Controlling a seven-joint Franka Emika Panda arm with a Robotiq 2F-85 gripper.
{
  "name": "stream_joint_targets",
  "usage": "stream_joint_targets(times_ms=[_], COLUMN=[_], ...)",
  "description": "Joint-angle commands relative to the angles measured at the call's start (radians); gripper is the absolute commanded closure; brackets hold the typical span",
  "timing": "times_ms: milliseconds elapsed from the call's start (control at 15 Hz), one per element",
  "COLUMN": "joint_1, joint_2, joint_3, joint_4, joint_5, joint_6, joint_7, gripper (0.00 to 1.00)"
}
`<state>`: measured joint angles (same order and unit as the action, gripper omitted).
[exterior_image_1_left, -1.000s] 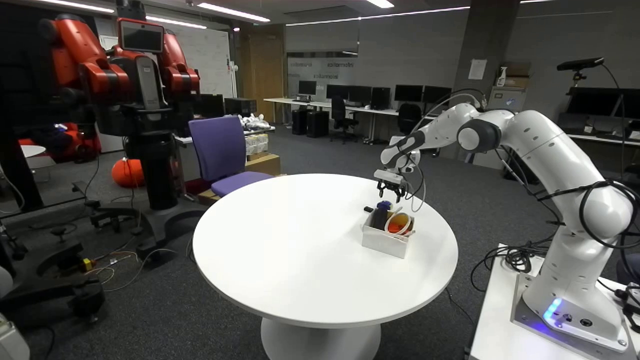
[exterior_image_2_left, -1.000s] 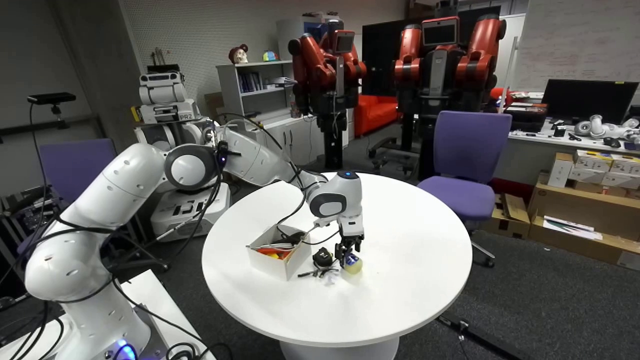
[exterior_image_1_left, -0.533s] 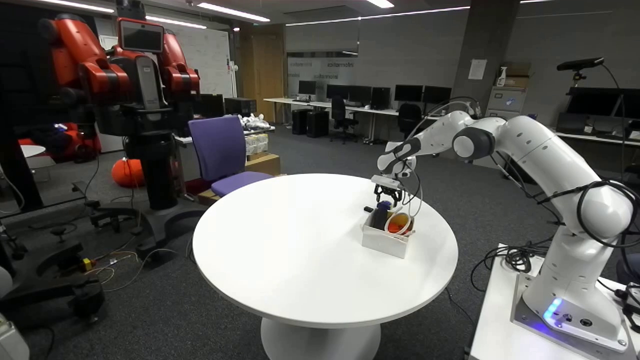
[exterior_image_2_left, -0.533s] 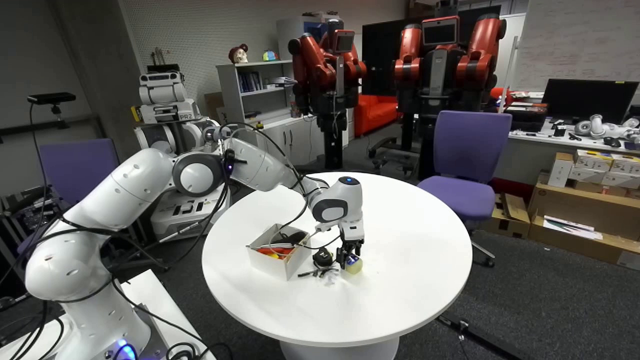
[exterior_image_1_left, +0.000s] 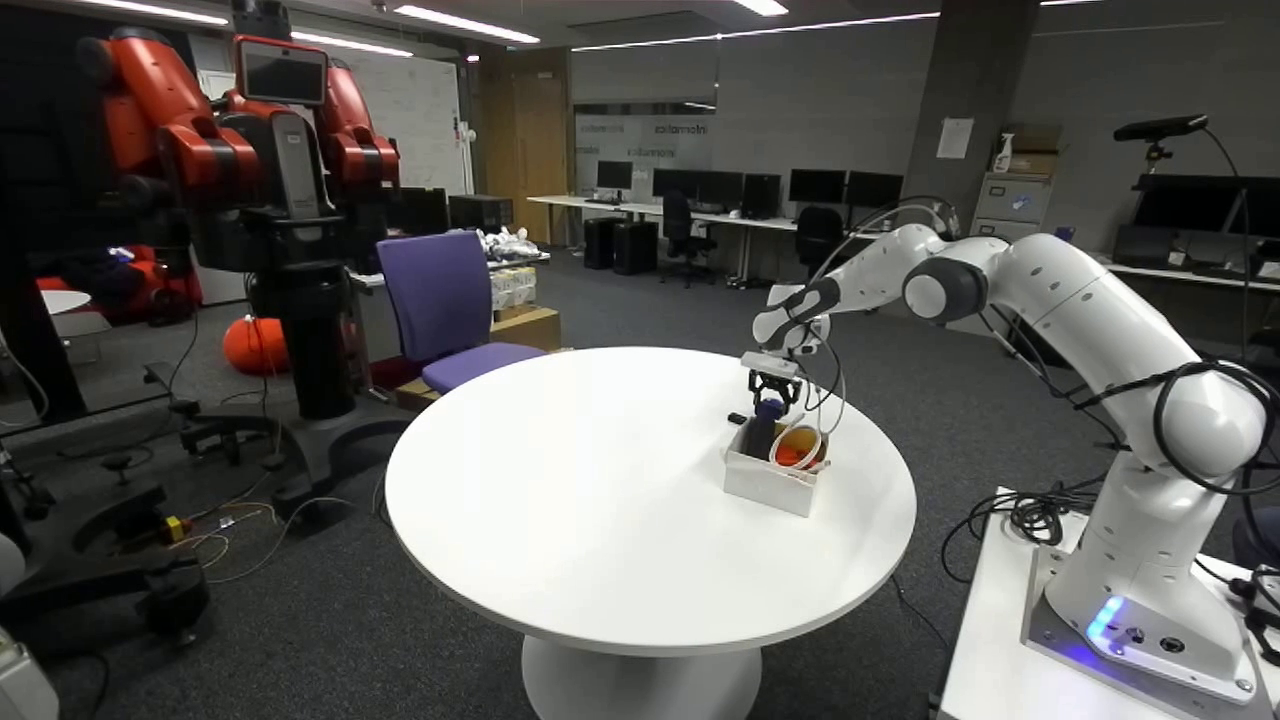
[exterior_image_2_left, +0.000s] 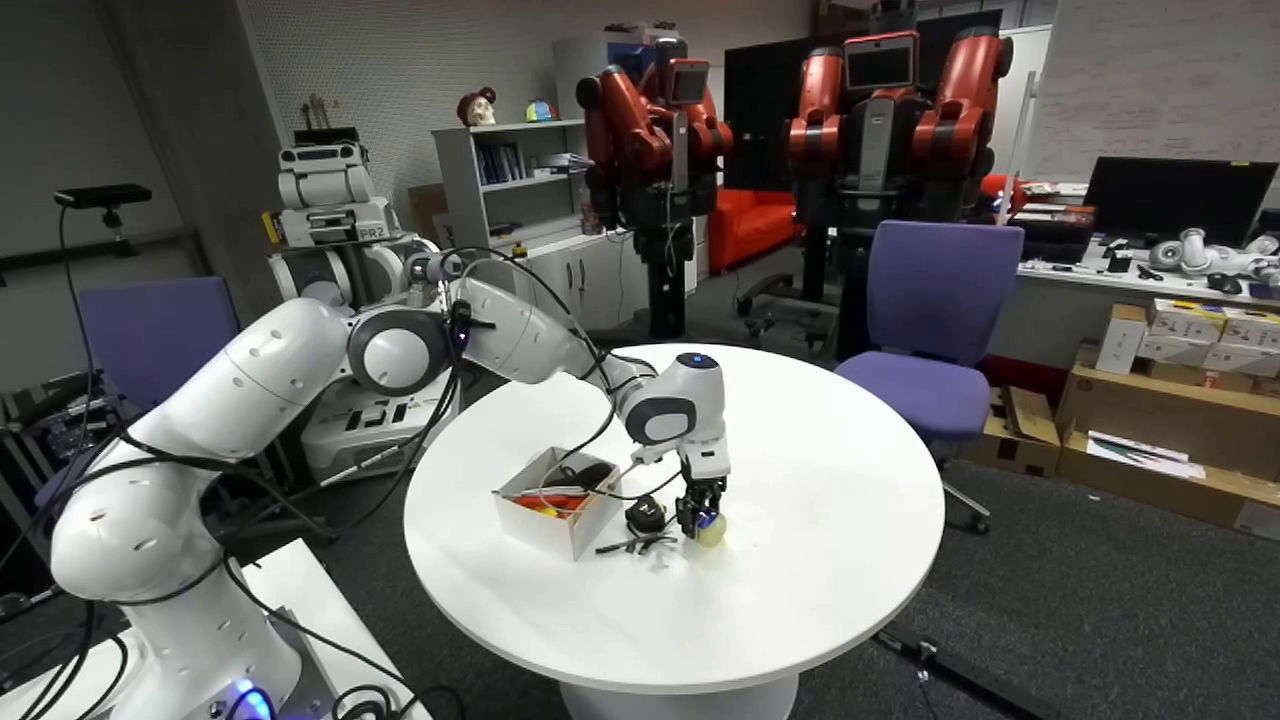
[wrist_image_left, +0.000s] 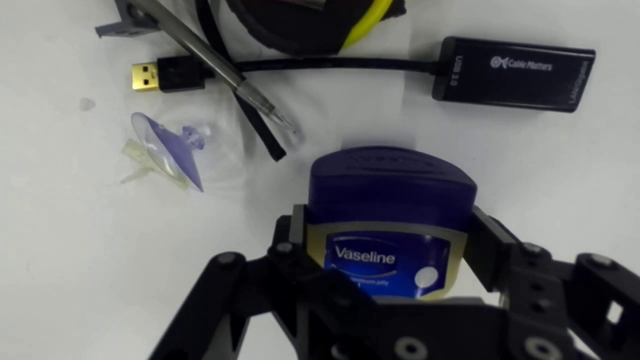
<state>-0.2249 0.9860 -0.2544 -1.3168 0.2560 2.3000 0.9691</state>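
- Your gripper (wrist_image_left: 388, 220) is clasping the Vaseline jar (wrist_image_left: 391, 225): in the wrist view a finger rests against each narrow side, with no gap showing.
- You have contact on both flanks. The jar looks to be down on the table (exterior_image_2_left: 840, 590), so it does not seem lifted; how firm your squeeze is cannot be told.
- Relative to you, the jar lies between the fingers, apparently on its side, label facing the wrist camera; its dark blue lid juts past your fingertips, and your gripper covers part of the label's lower edge.
- Just past the lid you have a black USB adapter (wrist_image_left: 515, 74), apart from the jar, its cable running across to a gold-tipped plug (wrist_image_left: 165, 74).
- A grey pen-like tool (wrist_image_left: 210, 55) crosses that cable near the plug, its tip pointing toward the lid.
- To that same side you see a clear suction cup (wrist_image_left: 172, 150), apart from your finger.
- A black-and-yellow thing (wrist_image_left: 295, 27), cut off by the frame, lies beyond the cable.
- Farther out, in an exterior view, a white box (exterior_image_2_left: 540, 527) holds black and orange items; behind the table stands a purple chair (exterior_image_2_left: 945, 290).
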Motion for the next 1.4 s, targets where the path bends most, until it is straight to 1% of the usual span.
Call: stream_joint_targets(times_ms=[0, 200, 400, 600, 867, 1067, 1200, 1333], joint_1=[-0.001, 0.009, 0.028, 0.078, 0.168, 0.233, 0.268, 0.294], joint_2=[-0.126, -0.243, -0.352, -0.465, -0.604, -0.698, -0.738, -0.759], joint_3=[0.010, 0.017, 0.019, 0.011, 0.005, 0.007, 0.019, 0.032], joint_4=[-0.126, -0.255, -0.366, -0.490, -0.666, -0.810, -0.883, -0.930], joint_5=[-0.017, -0.017, -0.025, -0.055, -0.141, -0.224, -0.267, -0.301], joint_6=[0.069, 0.150, 0.174, 0.173, 0.177, 0.214, 0.253, 0.274], joint_7=[-0.074, -0.176, -0.278, -0.341, -0.336, -0.308, -0.290, -0.268], gripper=[0.47, 0.47, 0.47, 0.47, 0.47, 0.47, 0.47, 0.47])
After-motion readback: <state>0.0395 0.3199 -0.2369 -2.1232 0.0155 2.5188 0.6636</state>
